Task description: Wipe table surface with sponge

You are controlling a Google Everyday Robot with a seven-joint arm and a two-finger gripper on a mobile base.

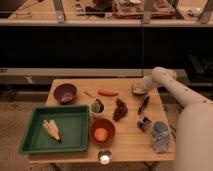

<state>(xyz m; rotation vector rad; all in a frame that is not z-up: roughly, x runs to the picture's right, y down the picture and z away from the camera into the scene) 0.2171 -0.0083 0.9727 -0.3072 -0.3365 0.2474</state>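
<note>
Sponge [134, 91]: pale, roundish lump at the far right of the wooden table [127, 136].
Hand [140, 88]: tip of the white arm, right at the sponge; whether it grips it, cannot tell.
Neighbours: orange carrot [108, 92] to the left, slim dark utensil [144, 105] just in front.

pincer [138, 90] over table [127, 150] back-right, tray [55, 150] front-left

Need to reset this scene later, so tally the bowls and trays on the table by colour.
Purple bowl: 1
Orange bowl: 1
Green tray: 1
Total: 3
The gripper is low over the table's far right corner.
</note>
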